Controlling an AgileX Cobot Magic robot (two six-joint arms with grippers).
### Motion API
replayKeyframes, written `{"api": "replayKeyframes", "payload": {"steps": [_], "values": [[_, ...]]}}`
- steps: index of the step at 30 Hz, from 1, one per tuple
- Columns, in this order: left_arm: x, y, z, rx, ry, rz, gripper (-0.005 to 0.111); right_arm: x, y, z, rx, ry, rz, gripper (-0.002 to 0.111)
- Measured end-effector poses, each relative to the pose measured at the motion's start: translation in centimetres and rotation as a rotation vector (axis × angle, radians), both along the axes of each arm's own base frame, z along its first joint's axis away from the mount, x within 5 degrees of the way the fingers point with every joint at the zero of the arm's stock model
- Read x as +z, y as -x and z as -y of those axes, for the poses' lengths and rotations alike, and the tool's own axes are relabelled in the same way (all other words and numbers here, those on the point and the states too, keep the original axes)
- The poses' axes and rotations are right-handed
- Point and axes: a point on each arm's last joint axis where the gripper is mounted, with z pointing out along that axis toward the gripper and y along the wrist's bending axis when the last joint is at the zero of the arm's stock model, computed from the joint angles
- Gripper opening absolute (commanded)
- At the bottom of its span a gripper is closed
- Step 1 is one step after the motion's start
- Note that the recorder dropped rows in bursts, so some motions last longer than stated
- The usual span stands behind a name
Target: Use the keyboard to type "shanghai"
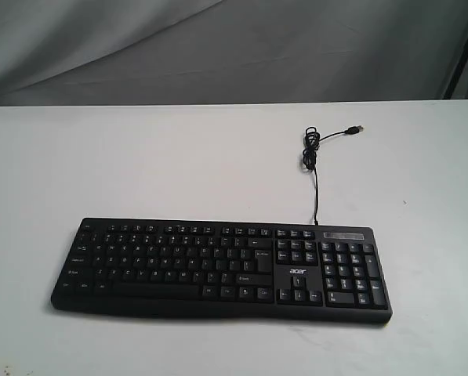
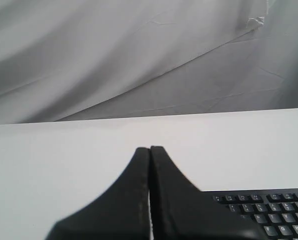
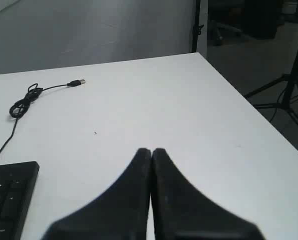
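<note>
Typing has not begun: we judge the task to be at its very start, with no key under contact. The keyboard lies flat on the white counter, toward the near edge in the exterior view, with the number pad on that view's right. Its cable runs from the back edge to a loose coil and ends in a free USB plug.

Neither arm appears in the exterior view. The left pincer has both jaws pressed together and holds nothing; a corner of the keyboard shows just beside it. The right pincer is likewise closed and empty, above bare counter near the number-pad end.

Next move, in our judgement: bring one closed tip over the "s" key. The legends are too small to read, so we place that key only probably in the home row, toward the left end. The press calls for a vertical approach, a tip centred on one key, and a light stroke clear of neighbouring keys.
</note>
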Motion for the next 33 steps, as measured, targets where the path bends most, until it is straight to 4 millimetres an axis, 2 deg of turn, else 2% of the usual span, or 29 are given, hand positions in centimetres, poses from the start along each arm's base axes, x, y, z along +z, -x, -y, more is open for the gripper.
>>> {"api": "replayKeyframes", "payload": {"steps": [15, 24, 29, 33], "values": [[0.0, 0.0, 0.0, 0.000, 0.000, 0.000, 0.000, 0.1, 0.0, 0.0, 0.000, 0.008, 0.012, 0.000], [0.0, 0.0, 0.0, 0.000, 0.000, 0.000, 0.000, 4.3, -0.1, 0.0, -0.002, 0.025, 0.474, 0.000], [0.0, 0.0, 0.0, 0.000, 0.000, 0.000, 0.000, 5.4, 0.3, 0.0, -0.004, 0.013, 0.601, 0.000], [0.0, 0.0, 0.0, 0.000, 0.000, 0.000, 0.000, 7.2, 1.2, 0.2, 0.024, -0.293, 0.847, 0.000]]}}
